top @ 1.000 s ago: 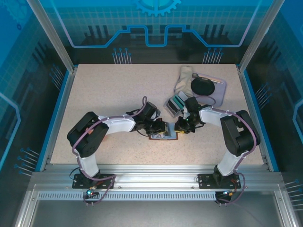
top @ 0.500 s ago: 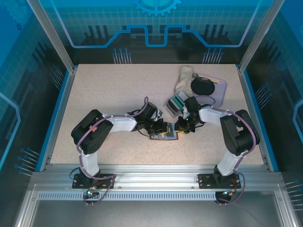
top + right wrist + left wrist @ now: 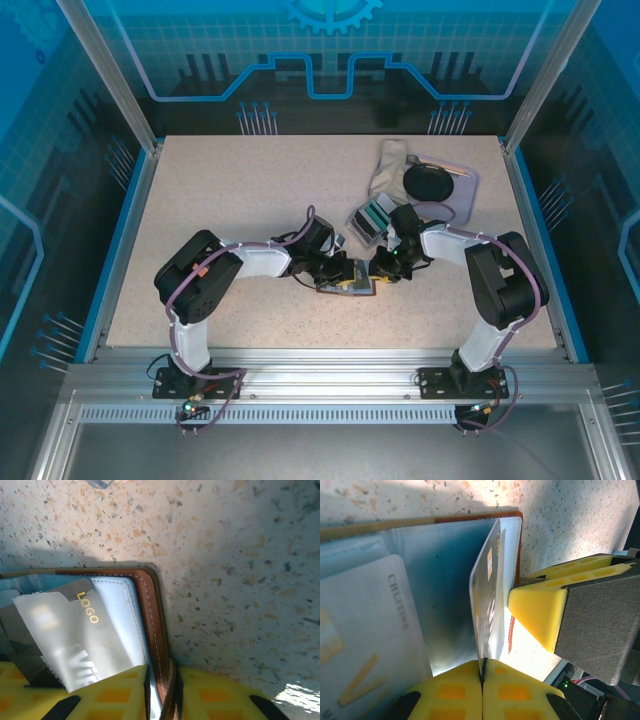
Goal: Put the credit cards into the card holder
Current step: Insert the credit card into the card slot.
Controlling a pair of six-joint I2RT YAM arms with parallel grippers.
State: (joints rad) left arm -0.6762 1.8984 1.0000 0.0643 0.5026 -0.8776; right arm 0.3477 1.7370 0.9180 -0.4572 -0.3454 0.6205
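Note:
The brown card holder (image 3: 350, 290) lies open on the table between both arms. My left gripper (image 3: 482, 677) is shut on a pale grey credit card (image 3: 487, 600), held on edge over the holder's teal-grey pocket (image 3: 440, 575); in the top view it (image 3: 343, 272) hovers at the holder's middle. Another pale card (image 3: 370, 630) lies in the pocket beside it. My right gripper (image 3: 162, 682) is shut on the holder's brown leather edge (image 3: 152, 610), pinning it down; a grey card marked LOGO (image 3: 70, 640) sits just inside. More teal and grey cards (image 3: 368, 217) lie stacked behind the holder.
A lilac-grey tray (image 3: 466, 190) at the back right holds a black disc (image 3: 428, 181), with a pale cloth (image 3: 390, 165) against its left side. The right arm's yellow finger (image 3: 545, 610) stands close beside the held card.
The left arm's elbow has swung right and its gripper has edged further over the holder with the card. The right gripper has stayed clamped on the holder's edge.

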